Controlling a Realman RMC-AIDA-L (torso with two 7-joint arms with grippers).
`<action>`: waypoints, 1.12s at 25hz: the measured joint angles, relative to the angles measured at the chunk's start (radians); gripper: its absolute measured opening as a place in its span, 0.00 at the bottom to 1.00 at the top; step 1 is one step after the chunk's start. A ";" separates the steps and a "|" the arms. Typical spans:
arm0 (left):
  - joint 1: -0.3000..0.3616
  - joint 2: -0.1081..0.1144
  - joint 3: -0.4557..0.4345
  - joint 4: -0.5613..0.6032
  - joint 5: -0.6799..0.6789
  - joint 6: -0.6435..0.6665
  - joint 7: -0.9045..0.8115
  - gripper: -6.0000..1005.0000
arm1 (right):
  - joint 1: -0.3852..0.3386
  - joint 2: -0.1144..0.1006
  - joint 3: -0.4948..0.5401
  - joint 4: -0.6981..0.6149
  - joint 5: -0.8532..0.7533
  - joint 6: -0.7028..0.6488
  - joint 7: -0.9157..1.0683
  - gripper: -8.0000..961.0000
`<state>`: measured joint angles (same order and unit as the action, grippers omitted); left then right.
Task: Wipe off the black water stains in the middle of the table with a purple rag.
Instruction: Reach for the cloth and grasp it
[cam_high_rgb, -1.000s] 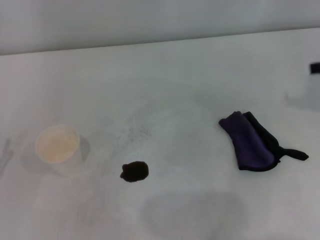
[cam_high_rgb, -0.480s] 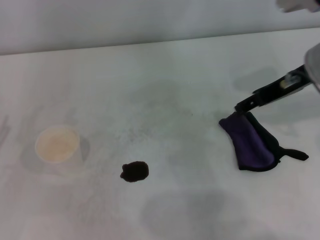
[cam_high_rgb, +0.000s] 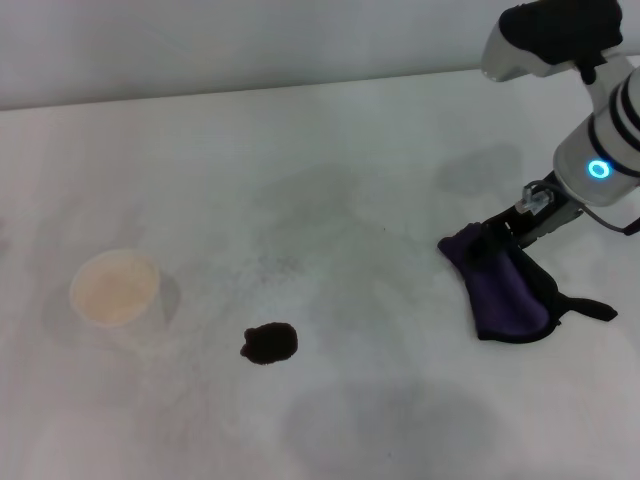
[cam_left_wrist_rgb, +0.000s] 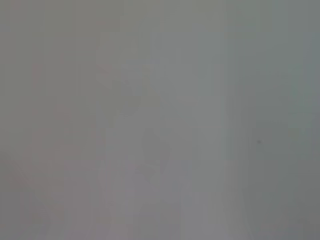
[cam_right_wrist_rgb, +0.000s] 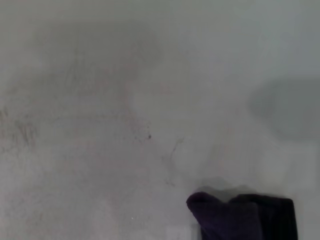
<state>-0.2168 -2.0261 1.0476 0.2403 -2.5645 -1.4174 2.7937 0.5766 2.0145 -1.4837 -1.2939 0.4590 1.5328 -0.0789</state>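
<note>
One paper cup (cam_high_rgb: 115, 288) at left, one ragged black water stain (cam_high_rgb: 269, 343) lower centre, one folded purple rag (cam_high_rgb: 499, 285) with black edging at right, all on a scuffed white surface (cam_high_rgb: 330, 180). Right tool (cam_high_rgb: 492, 234) is over the rag's upper end; can't tell its grip.

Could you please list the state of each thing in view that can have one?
purple rag: folded, lying flat on the table, not lifted.
black water stains: unwiped, one dark blotch, nothing touching it.
paper cup: upright, open top, apart from the blotch.
table: white, faintly scuffed.
right pincer: down at the rag's far end; grip unclear.
left pincer: out of view.
</note>
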 joint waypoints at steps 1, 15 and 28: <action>-0.002 0.003 0.000 0.001 0.000 0.003 0.000 0.88 | 0.005 0.000 -0.003 0.010 0.000 -0.004 0.005 0.84; -0.005 0.014 0.000 0.026 -0.004 0.032 0.006 0.88 | 0.098 0.000 -0.031 0.219 -0.051 -0.057 0.026 0.79; -0.019 0.022 -0.004 0.027 -0.005 0.069 0.007 0.88 | 0.145 0.005 -0.066 0.290 -0.051 -0.080 0.019 0.36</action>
<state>-0.2360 -2.0039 1.0436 0.2671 -2.5693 -1.3483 2.8006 0.7213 2.0190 -1.5500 -1.0037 0.4080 1.4527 -0.0594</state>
